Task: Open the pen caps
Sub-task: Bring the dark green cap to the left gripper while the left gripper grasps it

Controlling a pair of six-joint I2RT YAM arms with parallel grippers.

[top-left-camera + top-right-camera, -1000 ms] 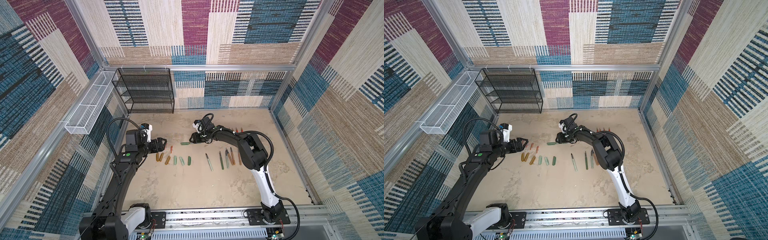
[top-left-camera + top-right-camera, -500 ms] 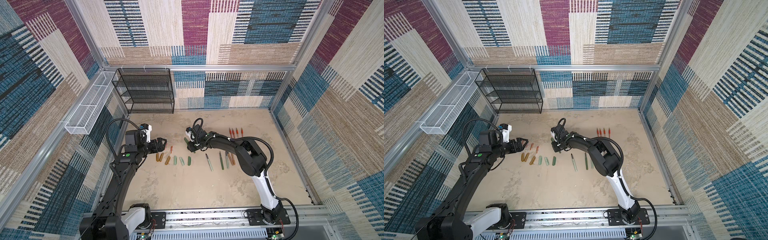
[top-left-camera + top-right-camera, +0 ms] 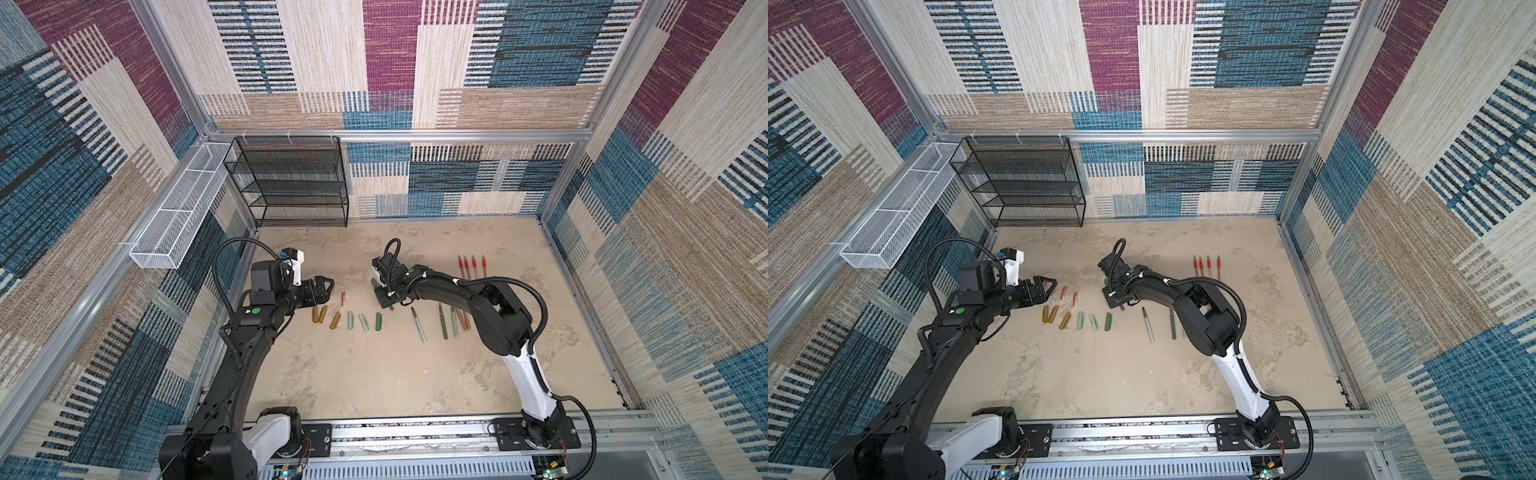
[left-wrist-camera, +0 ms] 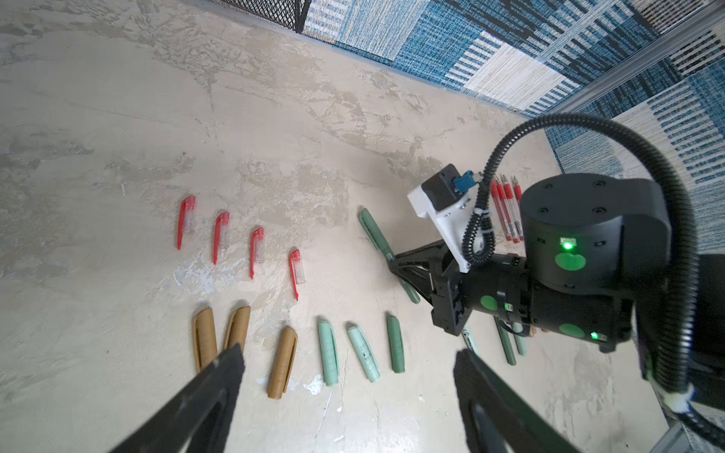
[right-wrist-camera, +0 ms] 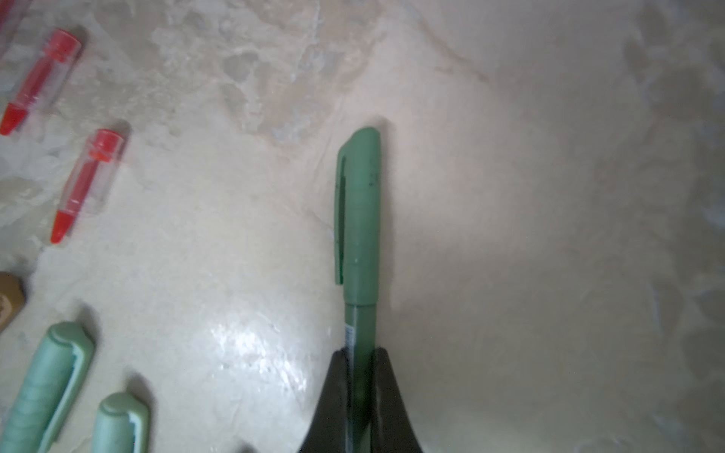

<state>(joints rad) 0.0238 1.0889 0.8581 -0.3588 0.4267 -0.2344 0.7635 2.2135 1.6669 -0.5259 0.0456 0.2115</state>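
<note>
This is looking like a robotics lab cell: a left arm [image 3: 245, 332] and a right arm [image 3: 498, 320] are standing bolted to a metal rail [image 3: 415, 432] along the front edge of a beige table [image 3: 374, 374]. Aluminium framing [image 3: 415, 135] is boxing the space in, and carpet-patterned wall panels [image 3: 390, 62] are lining every side. A black wire shelf [image 3: 291, 178] and a white wire basket [image 3: 178, 212] are sitting at the back left.

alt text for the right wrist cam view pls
The right gripper has its jaws shut on the barrel of a dark green pen, its cap still on, against a mottled beige tabletop. Off to one side lie two red clipped caps and two mint green caps.
</note>
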